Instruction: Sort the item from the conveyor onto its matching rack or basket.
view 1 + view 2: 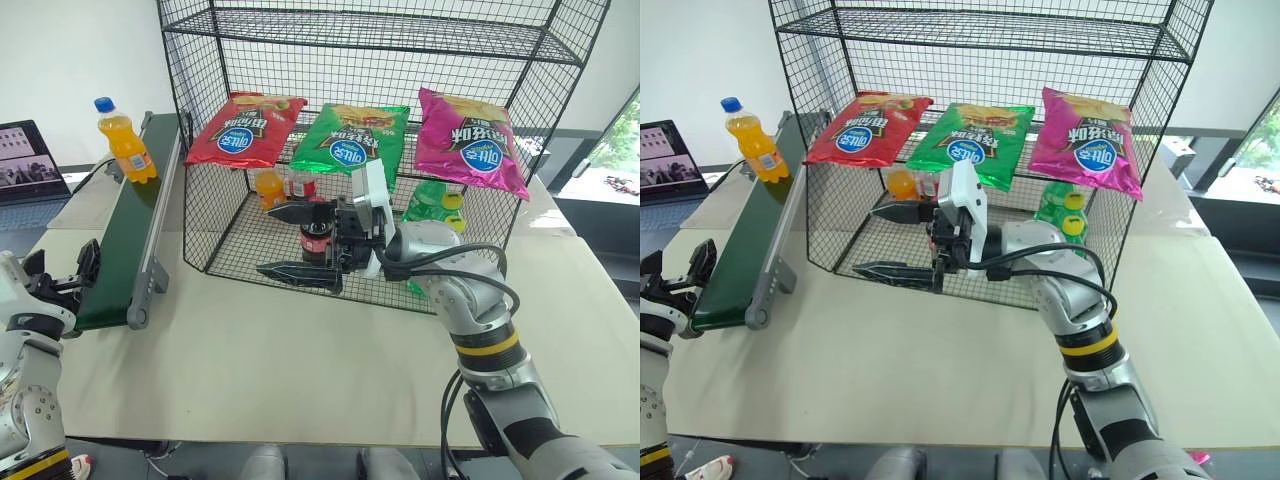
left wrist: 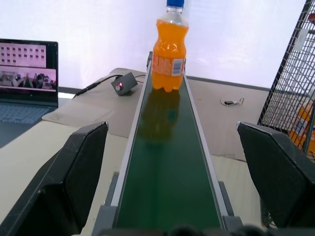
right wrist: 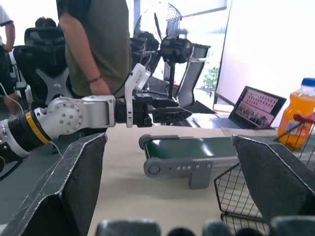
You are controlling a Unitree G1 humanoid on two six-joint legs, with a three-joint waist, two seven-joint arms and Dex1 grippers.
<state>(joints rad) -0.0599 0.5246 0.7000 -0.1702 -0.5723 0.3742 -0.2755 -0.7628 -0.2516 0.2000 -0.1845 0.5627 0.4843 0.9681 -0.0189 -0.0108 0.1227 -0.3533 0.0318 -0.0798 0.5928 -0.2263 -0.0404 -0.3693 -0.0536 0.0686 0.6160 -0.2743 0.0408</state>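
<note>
Your left hand [image 1: 62, 275] sits low at the left, its two black fingers spread wide and holding nothing. Your right arm is raised mid-scene, wrist bent, its right hand [image 1: 300, 243] pointing leftward with fingers wide apart, empty.

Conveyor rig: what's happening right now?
A small clear bottle of orange soda with a blue cap stands upright at the far end of the long dark green conveyor belt. The left gripper waits open at the belt's near end, facing the bottle. The right gripper is open and empty, in front of the tall black wire-mesh rack. Nothing is held yet.
</note>
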